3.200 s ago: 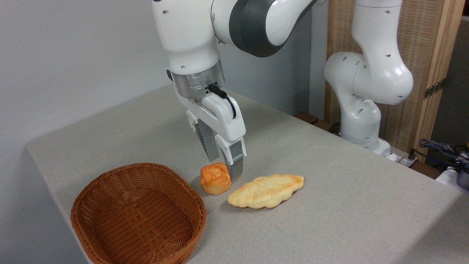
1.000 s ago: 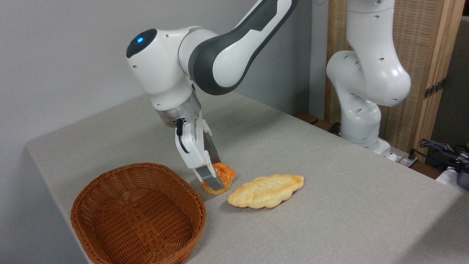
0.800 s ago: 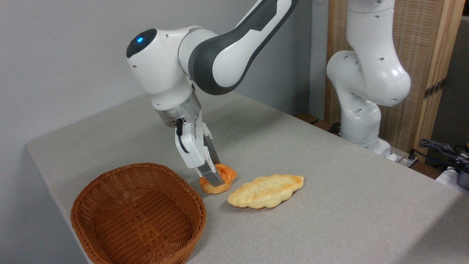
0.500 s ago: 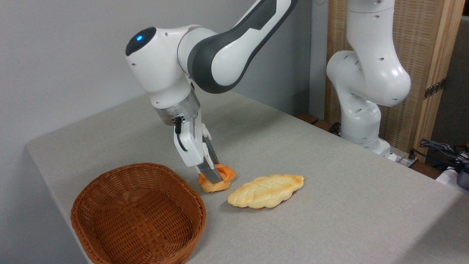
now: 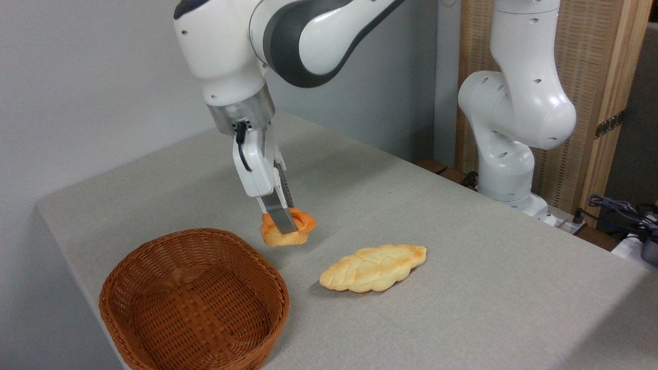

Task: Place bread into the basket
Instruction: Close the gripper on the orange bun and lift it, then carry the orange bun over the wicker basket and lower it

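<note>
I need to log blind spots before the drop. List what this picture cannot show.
- Far finger of the pincer: hidden behind the near finger and the bun.
- Bun's underside and whether its grip is firm: cannot tell from the single camera view.
- Basket: bottom edge cut off by the frame.
- Arm's upper links: cut off at the top edge.

1. Arm reaches in from upper right, wrist bent down over the table.
2. Gripper points down, slightly tilted.
3. Fingers pinched tight on the bread, held aloft.
</note>
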